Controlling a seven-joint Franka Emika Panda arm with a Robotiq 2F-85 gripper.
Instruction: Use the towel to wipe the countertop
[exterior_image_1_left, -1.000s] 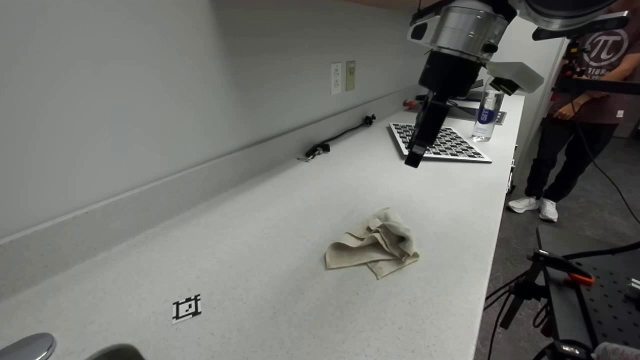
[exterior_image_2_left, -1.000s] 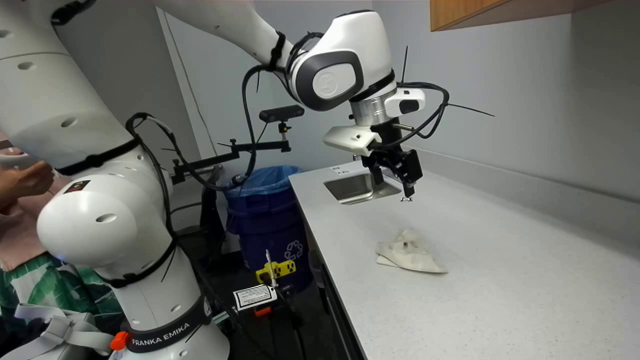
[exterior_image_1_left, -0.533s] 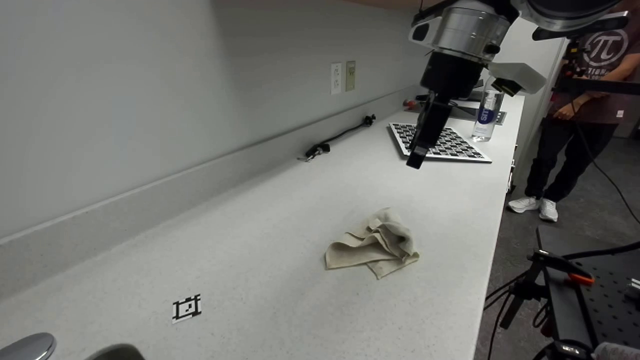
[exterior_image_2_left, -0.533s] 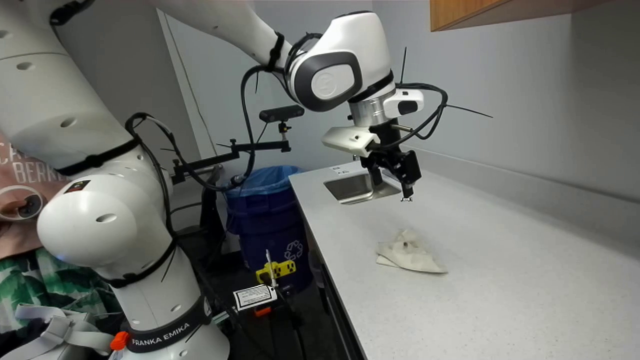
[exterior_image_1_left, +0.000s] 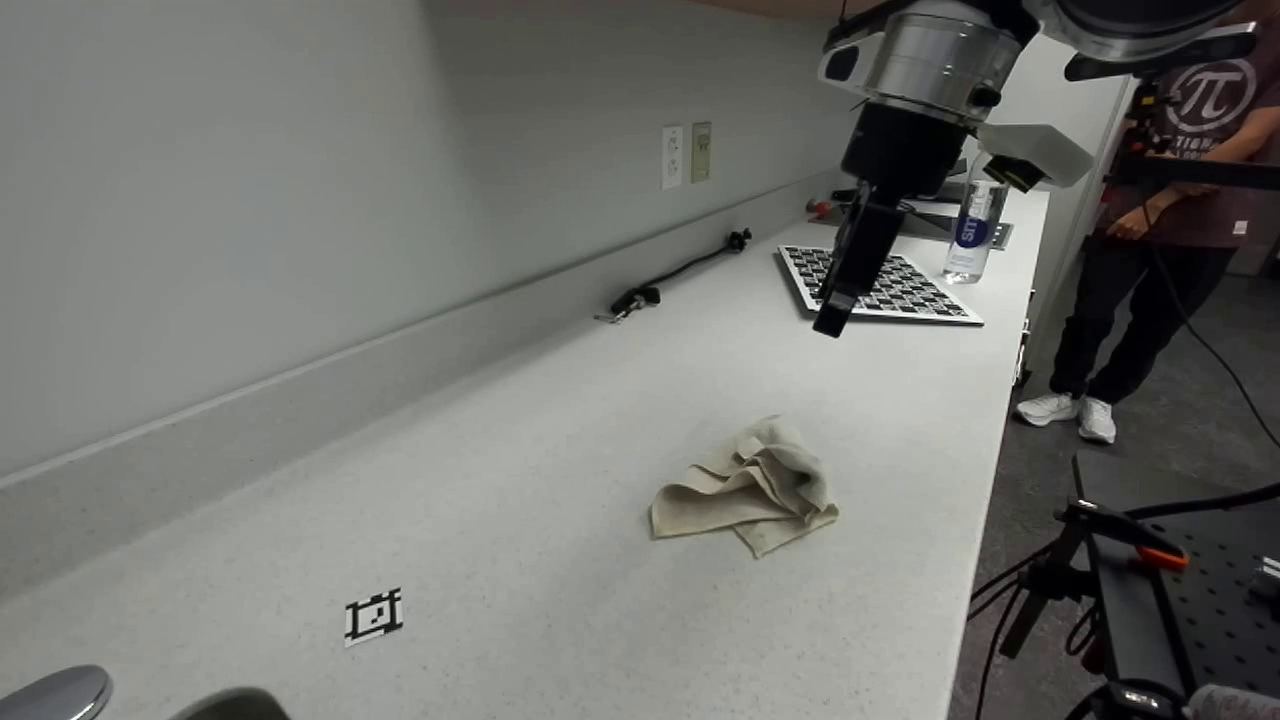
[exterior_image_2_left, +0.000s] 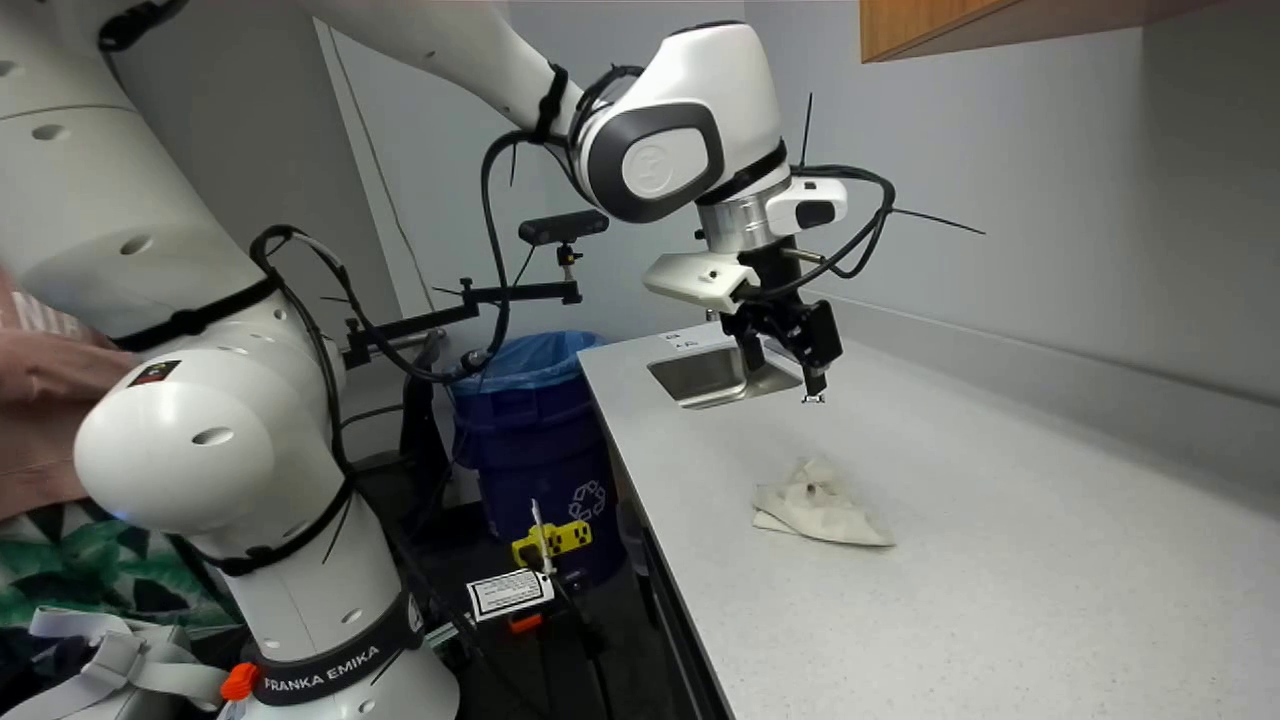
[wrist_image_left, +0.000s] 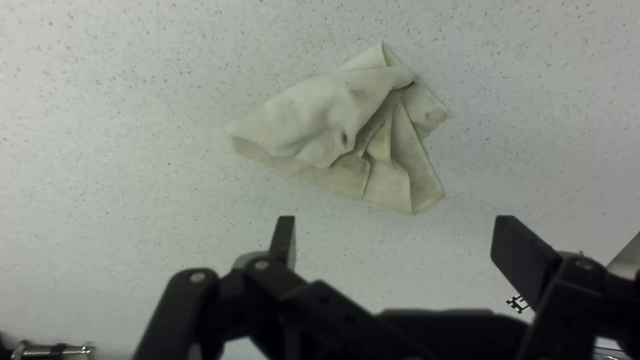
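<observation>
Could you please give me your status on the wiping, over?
Black fingers open, holding nothing. Crumpled off-white cloth towel on speckled pale countertop, not yet grasped. No obstacle visible between fingers and towel.

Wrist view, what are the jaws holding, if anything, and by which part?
Nothing is held: the jaws stand open, and the towel lies crumpled on the countertop, apart from them.

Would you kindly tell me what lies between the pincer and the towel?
In the wrist view, only bare, speckled countertop shows between the open pincer and the towel; they are apart.
</observation>
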